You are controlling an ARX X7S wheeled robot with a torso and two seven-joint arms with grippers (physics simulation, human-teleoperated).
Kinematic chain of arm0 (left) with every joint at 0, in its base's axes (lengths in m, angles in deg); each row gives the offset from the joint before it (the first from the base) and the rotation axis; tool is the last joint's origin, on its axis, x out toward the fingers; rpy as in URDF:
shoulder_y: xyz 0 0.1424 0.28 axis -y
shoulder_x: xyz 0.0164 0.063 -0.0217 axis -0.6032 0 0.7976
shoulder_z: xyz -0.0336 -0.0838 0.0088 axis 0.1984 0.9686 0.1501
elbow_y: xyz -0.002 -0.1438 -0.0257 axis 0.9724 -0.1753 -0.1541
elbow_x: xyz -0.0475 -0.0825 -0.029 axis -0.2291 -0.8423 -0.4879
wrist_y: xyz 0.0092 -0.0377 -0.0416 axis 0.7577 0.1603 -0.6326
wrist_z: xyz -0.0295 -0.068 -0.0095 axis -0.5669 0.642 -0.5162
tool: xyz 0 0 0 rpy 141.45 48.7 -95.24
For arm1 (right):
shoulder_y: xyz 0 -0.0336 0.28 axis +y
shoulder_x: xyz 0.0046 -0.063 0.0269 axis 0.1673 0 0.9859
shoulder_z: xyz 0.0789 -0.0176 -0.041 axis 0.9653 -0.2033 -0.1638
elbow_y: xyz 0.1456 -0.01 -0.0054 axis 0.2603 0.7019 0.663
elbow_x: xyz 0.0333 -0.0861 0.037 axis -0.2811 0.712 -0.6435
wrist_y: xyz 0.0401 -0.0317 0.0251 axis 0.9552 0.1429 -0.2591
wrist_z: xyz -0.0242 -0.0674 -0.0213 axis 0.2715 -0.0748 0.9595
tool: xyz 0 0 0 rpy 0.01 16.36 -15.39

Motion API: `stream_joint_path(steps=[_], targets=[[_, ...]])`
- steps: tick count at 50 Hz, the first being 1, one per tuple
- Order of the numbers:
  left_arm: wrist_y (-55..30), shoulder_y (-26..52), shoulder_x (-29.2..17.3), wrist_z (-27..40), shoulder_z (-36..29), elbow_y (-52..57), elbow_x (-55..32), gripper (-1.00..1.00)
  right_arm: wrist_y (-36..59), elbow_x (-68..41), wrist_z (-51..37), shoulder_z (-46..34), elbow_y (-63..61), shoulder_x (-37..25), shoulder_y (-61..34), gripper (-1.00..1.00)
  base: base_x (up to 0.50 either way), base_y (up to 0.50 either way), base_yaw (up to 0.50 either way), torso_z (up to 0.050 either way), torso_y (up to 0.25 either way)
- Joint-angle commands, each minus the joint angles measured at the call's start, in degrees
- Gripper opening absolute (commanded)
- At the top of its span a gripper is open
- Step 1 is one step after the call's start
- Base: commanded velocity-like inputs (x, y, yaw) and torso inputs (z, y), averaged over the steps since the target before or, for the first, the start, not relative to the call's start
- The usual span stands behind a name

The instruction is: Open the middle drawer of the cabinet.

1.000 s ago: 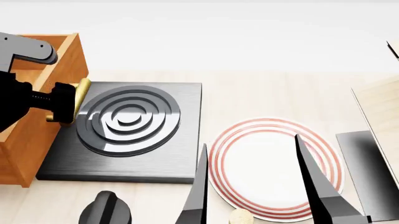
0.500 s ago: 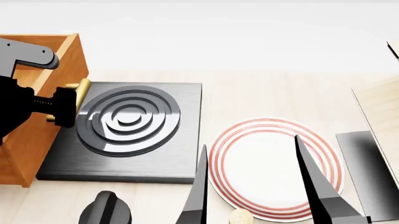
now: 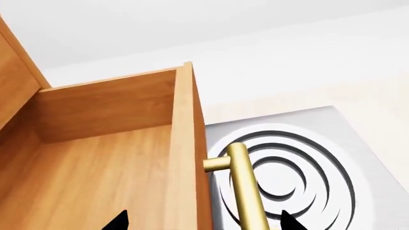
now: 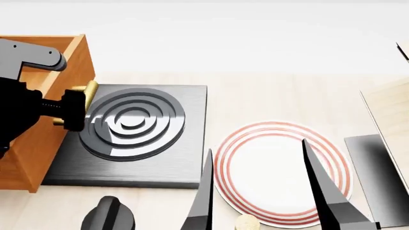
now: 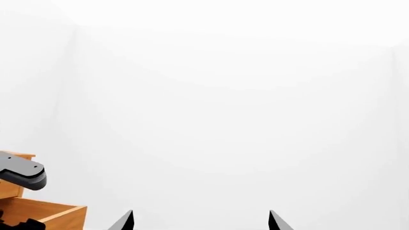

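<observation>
The middle drawer [image 4: 38,139] is an orange-brown wooden box, slid out at the left of the head view, its inside [image 3: 102,158] bare. Its brass bar handle [image 4: 88,91] [image 3: 246,187] overhangs the stove plate. My left gripper [image 4: 70,115] [image 3: 203,221] is open. It straddles the drawer front and the handle, one fingertip [image 3: 118,221] inside the drawer and the other beyond the bar. The cabinet's body is mostly out of view to the left. My right gripper [image 4: 257,145] [image 5: 200,213] hangs open over the plate, holding nothing.
A black stove plate [image 4: 185,163] with concentric rings lies right beside the drawer. A white plate with red rings [image 4: 281,172] is at centre right. A black knob [image 4: 108,215] and a small beige piece [image 4: 246,223] sit near the front edge. Pale wood panels [image 4: 393,115] and a dark slab [image 4: 377,172] stand on the right.
The drawer and my left gripper have shifted a little to the right, so the handle reaches further over the stove plate. The right arm has not moved.
</observation>
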Motion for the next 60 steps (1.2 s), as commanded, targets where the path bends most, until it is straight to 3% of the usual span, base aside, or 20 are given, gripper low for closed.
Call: stream_joint_path(steps=[1,60], targets=[[-0.93,-1.39,1.69,-1.69,1.10,1.21,-1.87,1.00,-0.48,0.80,1.08,1.20,-0.12,0.92,0.10,1.00,0.00,0.00,0.00,0.000,0.000],[-1.61,-3.21,3.93,-0.07,5.35,12.62,-9.70,1.00,-0.94,0.01,-0.51,0.37,-0.08,-0.63,-0.09,1.00,0.00,0.00,0.00,0.000,0.000]])
